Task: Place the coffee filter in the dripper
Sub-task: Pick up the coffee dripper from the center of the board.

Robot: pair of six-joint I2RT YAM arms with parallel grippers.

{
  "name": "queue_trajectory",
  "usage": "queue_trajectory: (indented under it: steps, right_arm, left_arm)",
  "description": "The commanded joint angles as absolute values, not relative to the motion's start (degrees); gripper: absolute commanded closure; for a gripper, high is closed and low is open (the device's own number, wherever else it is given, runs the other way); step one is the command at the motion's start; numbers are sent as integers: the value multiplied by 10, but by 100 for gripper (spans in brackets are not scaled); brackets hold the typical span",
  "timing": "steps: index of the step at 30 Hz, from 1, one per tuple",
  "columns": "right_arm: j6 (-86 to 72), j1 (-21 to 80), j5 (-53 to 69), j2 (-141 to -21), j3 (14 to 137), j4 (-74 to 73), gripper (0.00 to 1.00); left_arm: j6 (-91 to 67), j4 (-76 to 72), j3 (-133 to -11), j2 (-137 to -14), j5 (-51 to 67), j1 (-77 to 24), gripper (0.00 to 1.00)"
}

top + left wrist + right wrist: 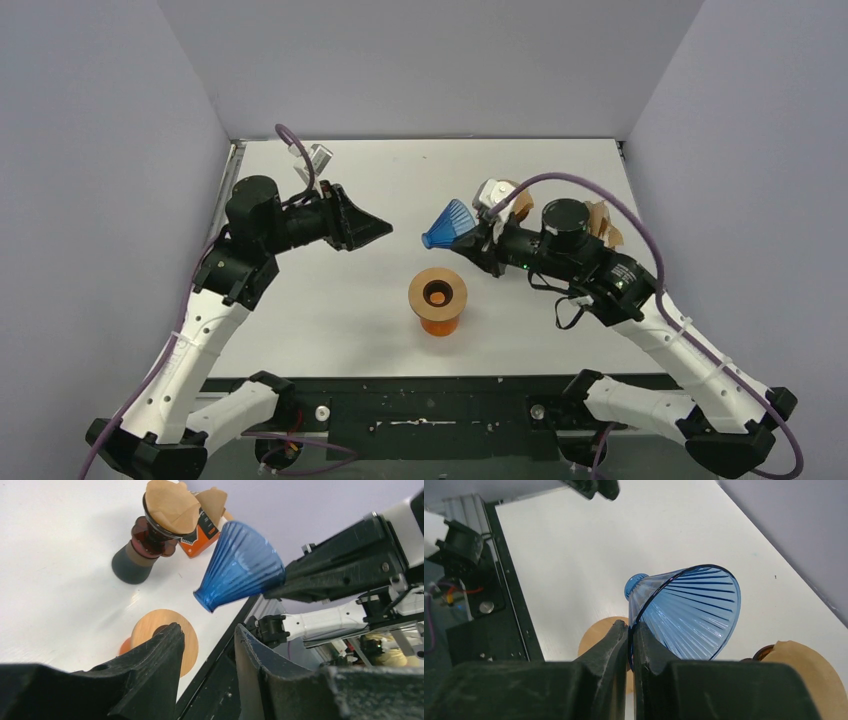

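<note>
My right gripper [481, 233] is shut on the rim of the ribbed blue dripper [449, 225], holding it tilted in the air with its narrow end toward the left arm. In the right wrist view, one finger is inside and one outside the dripper [694, 612] wall, with the gripper [630, 628] pinching it. A brown paper coffee filter [172, 505] sits on top of a dark brown glass server [145, 540] behind the dripper [240, 565]. My left gripper [207, 636] is open, empty, and a short way left of the dripper; in the top view the left gripper [383, 232] points at it.
An orange stand with a round wooden top [437, 296] stands on the table in front of the two grippers. An orange box [202, 530] with more brown filters [214, 502] is next to the server at the back right. The table's black front rail [430, 390] runs along the near edge.
</note>
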State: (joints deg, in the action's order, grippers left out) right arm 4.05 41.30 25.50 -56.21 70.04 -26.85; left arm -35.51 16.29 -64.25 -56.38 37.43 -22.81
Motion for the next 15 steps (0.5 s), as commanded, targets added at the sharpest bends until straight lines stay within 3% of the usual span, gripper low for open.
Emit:
queue_trajectory:
  steps: [1,15]
  right_arm:
    - [173,478,150,-565,722,-288,100]
    - [449,574,145,-624,770,-418,100]
  left_arm:
    - [-291,241,-702,-585,358,-226,60]
    - [-234,320,-796,-646,367,-232,59]
